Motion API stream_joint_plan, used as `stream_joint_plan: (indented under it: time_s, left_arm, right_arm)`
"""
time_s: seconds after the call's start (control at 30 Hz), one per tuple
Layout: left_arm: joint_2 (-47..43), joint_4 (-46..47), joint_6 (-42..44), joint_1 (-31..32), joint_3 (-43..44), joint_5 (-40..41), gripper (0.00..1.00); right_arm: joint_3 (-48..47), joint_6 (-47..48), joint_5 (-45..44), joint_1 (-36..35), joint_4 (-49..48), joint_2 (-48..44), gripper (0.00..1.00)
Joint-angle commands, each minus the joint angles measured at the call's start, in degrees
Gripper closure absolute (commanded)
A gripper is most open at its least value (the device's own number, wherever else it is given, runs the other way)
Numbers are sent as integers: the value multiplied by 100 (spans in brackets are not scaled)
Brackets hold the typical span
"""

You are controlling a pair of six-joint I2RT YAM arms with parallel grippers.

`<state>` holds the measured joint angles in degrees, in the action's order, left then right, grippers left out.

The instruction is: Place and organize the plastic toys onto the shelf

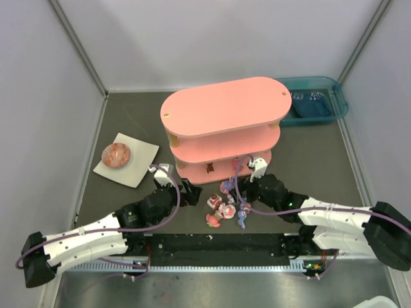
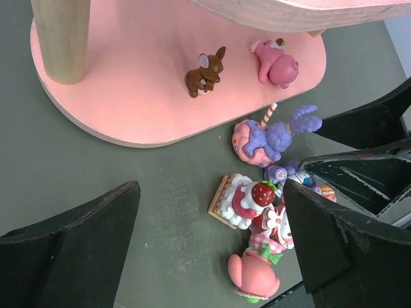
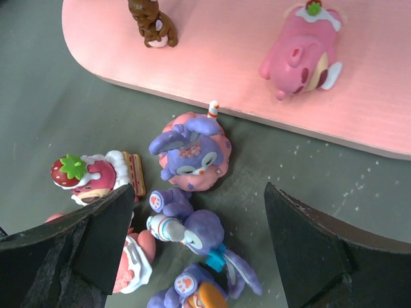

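On shelf [image 3: 385, 96] bottom tier, pink toy [image 3: 302, 51] lies toppled, head inward; both jaws spread.

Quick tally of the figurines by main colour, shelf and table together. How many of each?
Brown figurine: 1
Purple figurines: 3
Pink or red figurines: 4
Total: 8
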<state>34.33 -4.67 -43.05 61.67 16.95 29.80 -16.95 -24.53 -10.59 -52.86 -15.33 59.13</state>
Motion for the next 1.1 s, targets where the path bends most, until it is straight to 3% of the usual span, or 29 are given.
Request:
stream_joint_plan:
  time_s: [0.0,0.6,1.07]
  left_arm:
    - [-84,265,174,29,-43,52,1]
    - [-145,300,130,29,-122,149,1]
    - [-119,317,112,29,-157,158,1]
  right_arm:
    - [-230,247,259,-66,-822,379,18]
    - [-283,98,163,-58,-1964,1469,30]
    - [-300,37,101,-58,-2272,1874,42]
